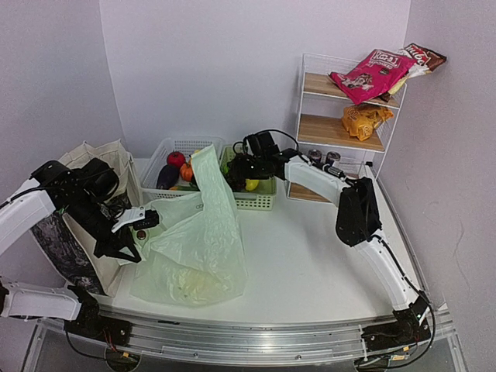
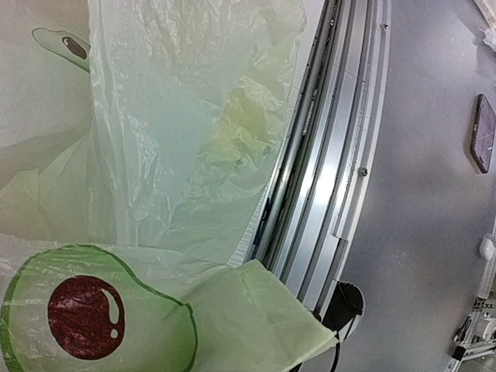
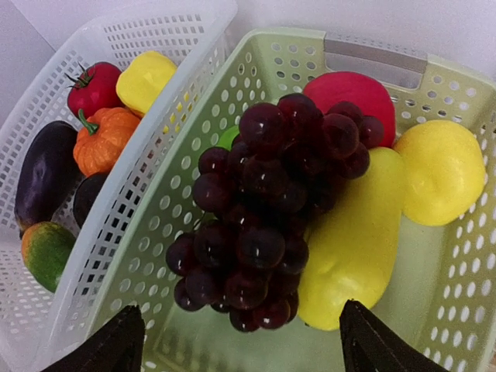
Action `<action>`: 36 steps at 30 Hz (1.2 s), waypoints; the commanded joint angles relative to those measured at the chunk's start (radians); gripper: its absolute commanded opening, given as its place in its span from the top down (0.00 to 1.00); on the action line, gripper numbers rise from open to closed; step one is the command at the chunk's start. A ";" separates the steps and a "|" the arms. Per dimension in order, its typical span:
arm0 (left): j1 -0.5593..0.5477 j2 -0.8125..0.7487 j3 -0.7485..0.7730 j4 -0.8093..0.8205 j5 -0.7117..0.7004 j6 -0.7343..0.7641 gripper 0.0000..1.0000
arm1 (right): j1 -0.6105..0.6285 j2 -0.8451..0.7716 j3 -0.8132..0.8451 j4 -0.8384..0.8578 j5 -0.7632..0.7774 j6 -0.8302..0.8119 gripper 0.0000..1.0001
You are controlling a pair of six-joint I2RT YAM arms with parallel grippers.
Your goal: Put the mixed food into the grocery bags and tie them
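While the right arm is stretched across the desk (image 1: 310, 263) to the green basket (image 1: 256, 203) at the back, the right claw (image 3: 242, 329) is held wide open just above a bunch of dark grapes (image 3: 263, 209), and nothing is gripped between its two dark fingertips (image 3: 124, 349). The grapes are piled in the green basket on a long yellow fruit (image 3: 353, 256), with a rounder yellow fruit (image 3: 438, 182) beside them and a red fruit (image 3: 349, 93) behind. A white basket (image 3: 167, 27) is pressed against the green one; a tomato (image 3: 93, 85), a small orange pumpkin (image 3: 101, 139) and an aubergine (image 3: 43, 170) are seen in it. A pale-green plastic bag (image 1: 194, 248), printed with avocados, is slumped on the desk in front of the baskets, with one handle (image 1: 208, 167) raised. The left claw (image 1: 139, 221) is set at the bag's left edge, but whether it is closed on the plastic cannot be told, since its fingers are not shown in the wrist view. A beige canvas bag (image 1: 97, 159) is stood at the desk's left edge, beside the left arm. An orange packet (image 1: 364, 120) is laid on the middle board of the wire shelf (image 1: 325, 128) at the right.
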 commanded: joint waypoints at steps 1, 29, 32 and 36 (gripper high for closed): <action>0.002 0.033 0.037 -0.039 0.013 -0.033 1.00 | -0.002 0.074 0.074 0.185 0.004 -0.061 0.32; 0.002 0.085 0.337 0.257 -0.065 -0.271 1.00 | -0.020 -0.110 -0.066 0.350 -0.037 -0.151 1.00; 0.002 0.095 0.373 0.324 -0.094 -0.323 1.00 | -0.020 -0.193 -0.076 0.383 -0.075 -0.152 1.00; 0.002 0.086 0.380 0.420 -0.107 -0.385 1.00 | -0.018 -0.288 -0.083 0.423 -0.149 -0.151 1.00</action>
